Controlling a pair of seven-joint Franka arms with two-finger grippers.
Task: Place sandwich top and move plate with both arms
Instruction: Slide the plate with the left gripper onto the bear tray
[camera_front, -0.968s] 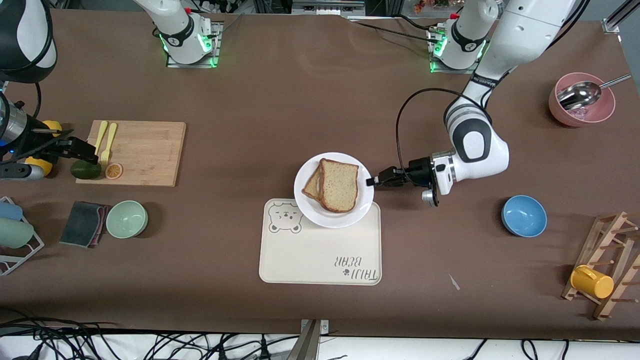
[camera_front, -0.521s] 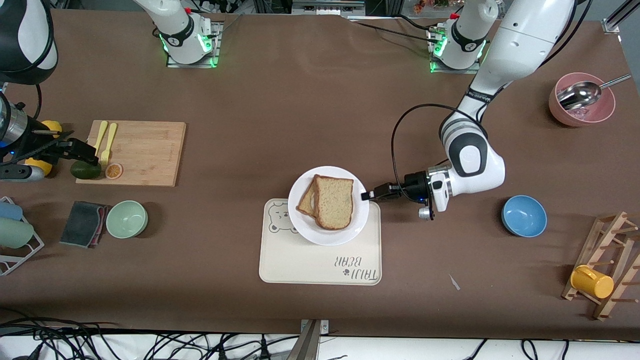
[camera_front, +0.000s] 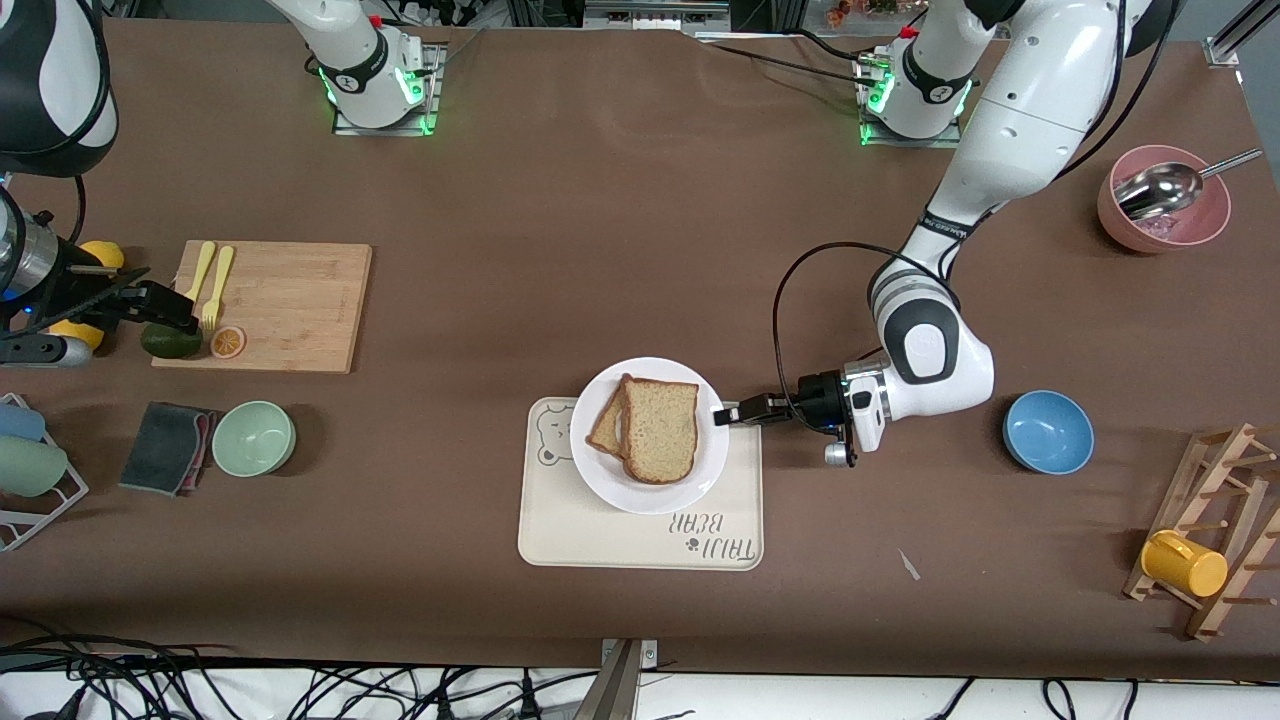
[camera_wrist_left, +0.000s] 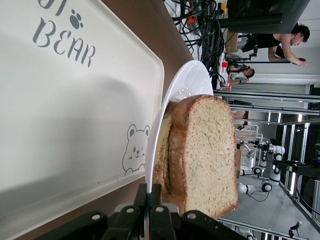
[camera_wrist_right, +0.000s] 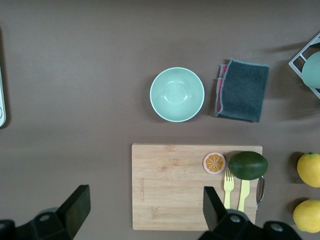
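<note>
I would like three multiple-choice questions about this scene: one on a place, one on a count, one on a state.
1. What is under the plate?
A. the cutting board
B. the bear-printed tray
C. the grey cloth

2. How many bowls are on the table?
A. one
B. two
C. three

3. How is the left gripper?
A. shut on the plate's rim
B. open above the blue bowl
C. holding a fork

Answers:
1 B: the plate overlaps the tray.
2 C: green bowl, blue bowl, pink bowl.
3 A: the left wrist view shows the fingers pinching the rim; the right gripper is open over the cutting board.
</note>
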